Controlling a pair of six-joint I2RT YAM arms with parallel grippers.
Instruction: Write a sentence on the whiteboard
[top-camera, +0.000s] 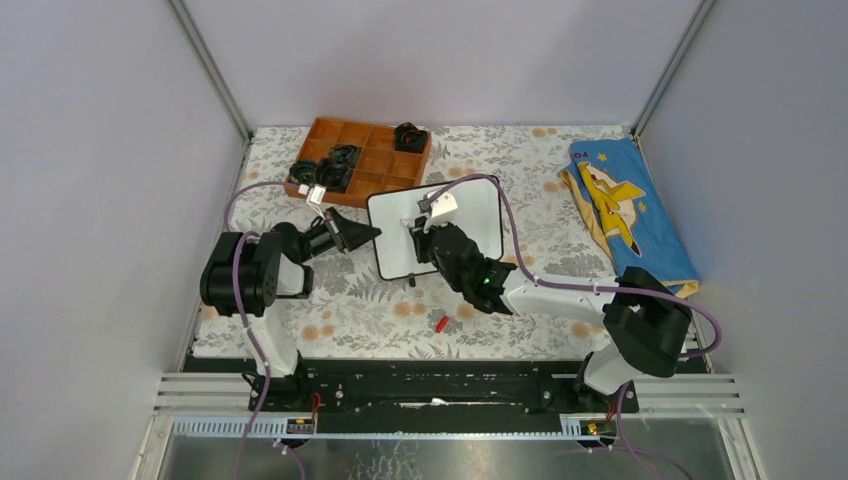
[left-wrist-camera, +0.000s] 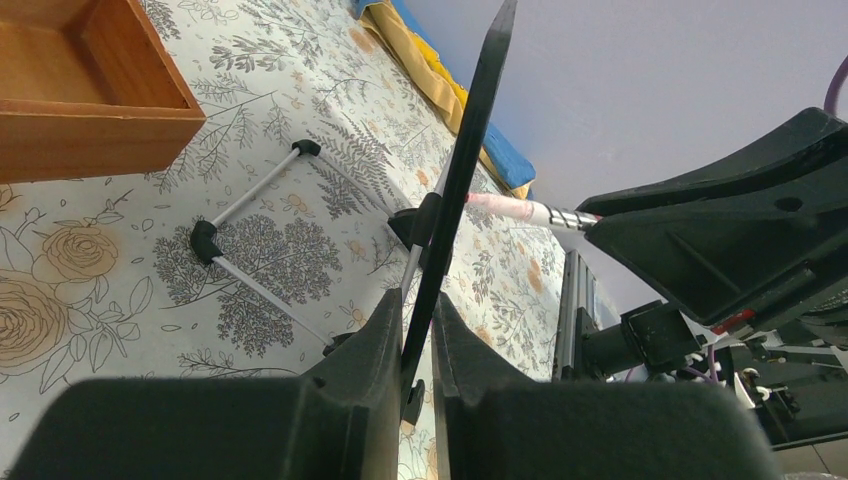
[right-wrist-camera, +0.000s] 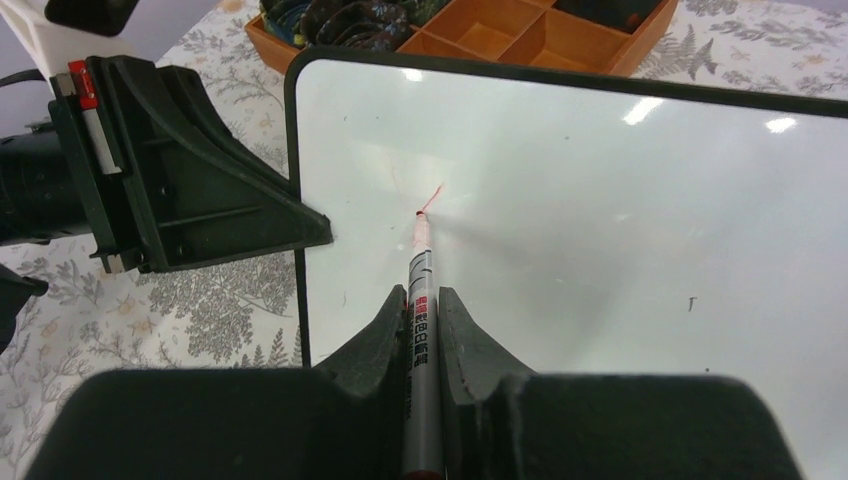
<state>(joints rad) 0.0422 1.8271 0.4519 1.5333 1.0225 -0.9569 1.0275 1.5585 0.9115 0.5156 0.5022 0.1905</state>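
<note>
We see the left claw (left-wrist-camera: 418, 315) clamped on the left edge of the whiteboard (top-camera: 482, 218), which stands on the floral counter (top-camera: 350, 310) near the orange tray (top-camera: 362, 160). The right claw (right-wrist-camera: 423, 300) grips a red marker (right-wrist-camera: 421, 268), its tip touching the board at a short red stroke (right-wrist-camera: 433, 194).

The whiteboard (top-camera: 475, 205) with left gripper (top-camera: 374, 235) at its edge, right gripper (top-camera: 420, 236) above.
</note>
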